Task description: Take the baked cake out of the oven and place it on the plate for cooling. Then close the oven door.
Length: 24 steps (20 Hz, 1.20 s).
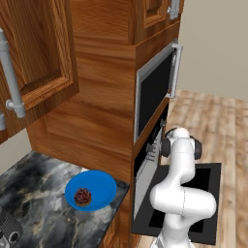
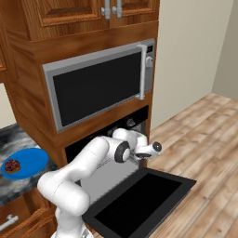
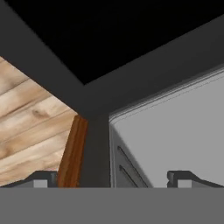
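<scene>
The baked cake (image 1: 82, 196) (image 2: 11, 165), a small dark-brown lump, lies on the blue plate (image 1: 99, 186) (image 2: 30, 160) on the counter left of the oven. The oven (image 1: 145, 167) (image 2: 132, 122) stands open, and its black oven door (image 1: 213, 203) (image 2: 139, 207) hangs down flat. My hand (image 2: 139, 151) is at the oven mouth, above the door's hinge side. In the hand view my gripper (image 3: 113, 179) is open with nothing between its fingertips (image 3: 41, 179). It looks at the door's glass (image 3: 109, 35) and the oven's grey inner wall (image 3: 175, 131).
A silver-framed microwave (image 1: 155, 89) (image 2: 100, 88) sits directly above the oven, with wooden cabinets (image 1: 38, 53) over it. The dark marble counter (image 1: 38, 193) carries the plate. Wooden floor (image 2: 204, 139) spreads to the right of the lowered door.
</scene>
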Available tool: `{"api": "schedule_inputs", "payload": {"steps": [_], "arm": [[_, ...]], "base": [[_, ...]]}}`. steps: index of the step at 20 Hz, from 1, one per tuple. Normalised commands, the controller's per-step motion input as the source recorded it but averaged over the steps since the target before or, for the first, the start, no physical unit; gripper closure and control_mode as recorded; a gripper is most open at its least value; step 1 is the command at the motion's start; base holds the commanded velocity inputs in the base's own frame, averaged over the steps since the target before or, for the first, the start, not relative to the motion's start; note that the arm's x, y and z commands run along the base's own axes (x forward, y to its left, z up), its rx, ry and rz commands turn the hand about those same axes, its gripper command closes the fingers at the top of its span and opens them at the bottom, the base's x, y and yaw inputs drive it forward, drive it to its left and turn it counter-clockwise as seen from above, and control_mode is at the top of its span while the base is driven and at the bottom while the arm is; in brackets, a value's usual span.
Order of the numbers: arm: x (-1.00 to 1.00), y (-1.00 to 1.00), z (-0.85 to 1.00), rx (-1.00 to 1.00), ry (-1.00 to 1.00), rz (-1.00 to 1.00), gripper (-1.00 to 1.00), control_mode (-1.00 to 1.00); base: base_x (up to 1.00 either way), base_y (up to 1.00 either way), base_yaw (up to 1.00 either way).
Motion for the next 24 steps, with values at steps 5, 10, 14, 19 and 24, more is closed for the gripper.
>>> {"api": "schedule_inputs", "payload": {"steps": [5, 10, 14, 19, 24], "arm": [[-0.13, -0.3, 0.46, 0.13, 0.17, -0.05, -1.0, -1.0], [-0.17, -0.35, 0.45, 0.13, 0.18, -0.01, -1.0, -1.0], [-0.23, -0.38, 0.46, 0.13, 0.14, 0.0, -1.0, -1.0], [-0.34, -0.35, 0.46, 0.11, 0.07, 0.0, -1.0, -1.0], [-0.5, -0.35, 0.39, 0.06, 0.0, 0.01, -1.0, -1.0]], "base": [[0.0, 0.0, 0.0], [0.0, 0.0, 0.0], [0.0, 0.0, 0.0], [0.0, 0.0, 0.0], [0.0, 0.0, 0.0]]}}
